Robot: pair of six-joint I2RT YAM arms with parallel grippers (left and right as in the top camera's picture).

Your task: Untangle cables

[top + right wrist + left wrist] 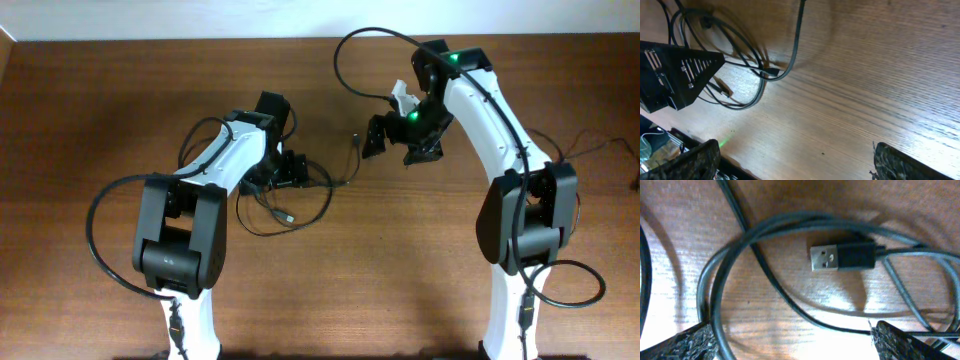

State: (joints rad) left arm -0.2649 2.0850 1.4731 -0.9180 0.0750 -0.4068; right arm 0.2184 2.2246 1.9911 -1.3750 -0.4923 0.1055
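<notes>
Tangled cables [855, 256] on table [840, 195], left gripper [795, 345] and right gripper [800, 162] jaws wide apart, apparently empty.

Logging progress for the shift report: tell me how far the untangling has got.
Done: one cable lies apart at the right; the others lie looped over each other in one pile. In hand: the open left gripper hangs over their USB plug, gripping nothing. Left: separating the others; the right gripper is open and empty.

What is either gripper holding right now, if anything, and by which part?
Nothing is held. The left gripper hangs open over the cables; the right gripper hangs open above the table.
</notes>
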